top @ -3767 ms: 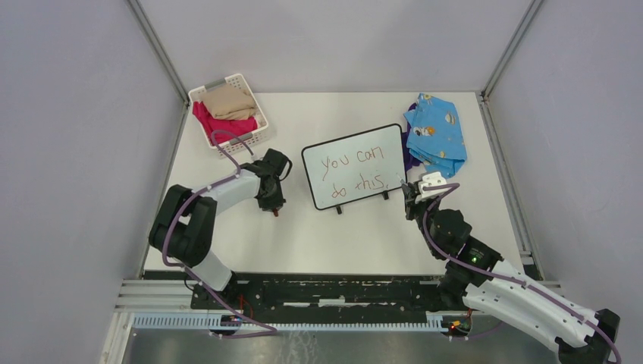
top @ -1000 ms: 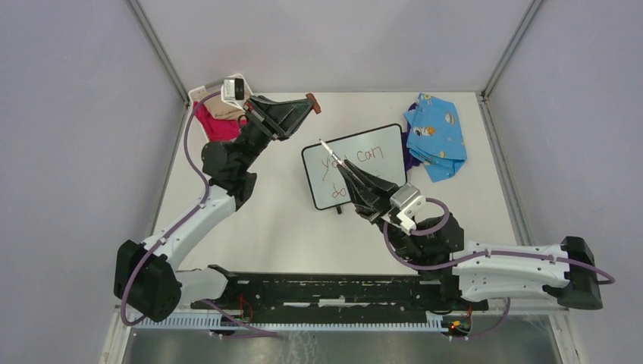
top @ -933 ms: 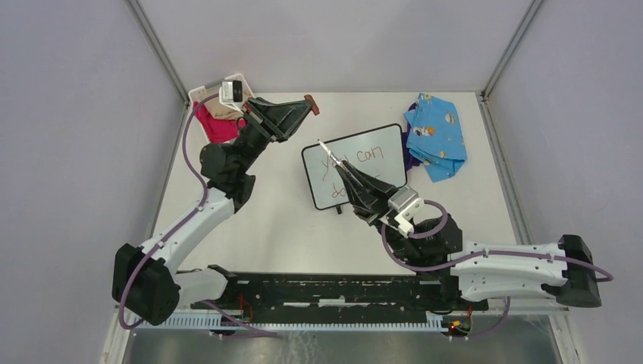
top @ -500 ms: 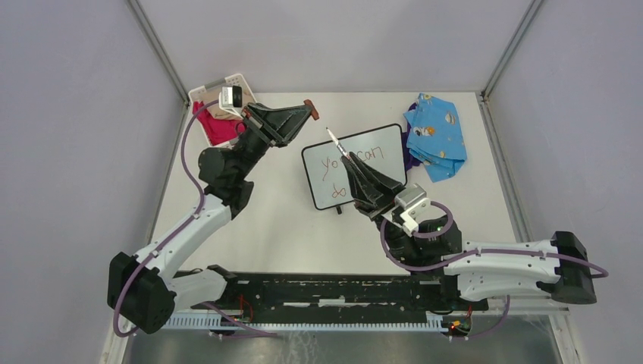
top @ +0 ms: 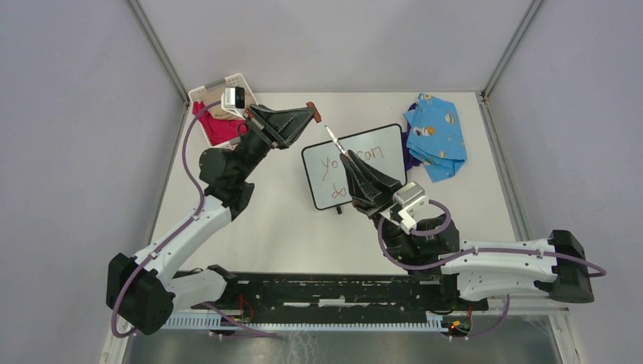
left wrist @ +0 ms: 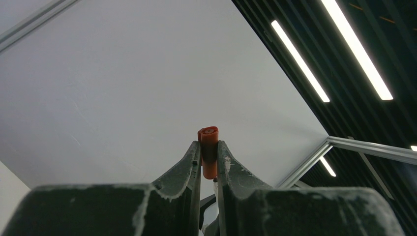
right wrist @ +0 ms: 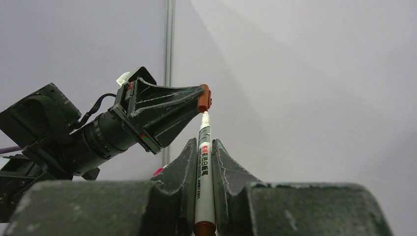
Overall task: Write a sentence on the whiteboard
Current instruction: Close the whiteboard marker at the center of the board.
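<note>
The whiteboard [top: 383, 148] lies mid-table with red writing "you can do" showing; my right arm covers its lower part. My right gripper [top: 350, 159] is raised above the board and shut on a white marker [top: 334, 140] [right wrist: 203, 157], tip pointing up-left. My left gripper [top: 306, 112] is raised and shut on the red marker cap [top: 312, 108] [left wrist: 208, 152]. In the right wrist view the marker tip sits just below the cap [right wrist: 204, 98], nearly touching it.
A white basket [top: 227, 114] with pink and tan cloth stands at the back left. A blue patterned cloth [top: 436, 135] lies at the back right. Grey walls enclose the table.
Both arms rose from the table. The right gripper swung the marker up-left until its tip came just under the cap; the left gripper shifted slightly right.
</note>
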